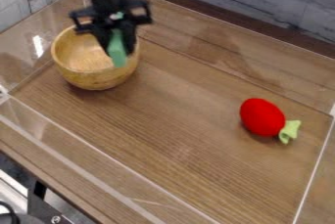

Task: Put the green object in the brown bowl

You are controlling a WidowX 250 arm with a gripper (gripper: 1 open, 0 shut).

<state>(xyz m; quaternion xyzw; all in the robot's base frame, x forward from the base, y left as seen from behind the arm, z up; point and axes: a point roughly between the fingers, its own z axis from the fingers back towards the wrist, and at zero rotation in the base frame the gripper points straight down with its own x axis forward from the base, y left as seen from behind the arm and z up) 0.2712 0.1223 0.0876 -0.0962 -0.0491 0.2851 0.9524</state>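
Note:
The green object (120,46) is a light-green bar hanging upright in the air, its lower end just above the right rim of the brown bowl (81,68). My gripper (118,39) points down and is shut on the bar's upper part, with the black fingers on either side of it. The bowl is round, light brown wood with thick walls, standing at the left of the wooden tabletop. Its inside shows nothing in it.
A red strawberry-like toy (263,117) with a small green stem lies on the table at the right. Low clear plastic walls (157,184) run along the table's front and sides. A grey plank wall stands behind.

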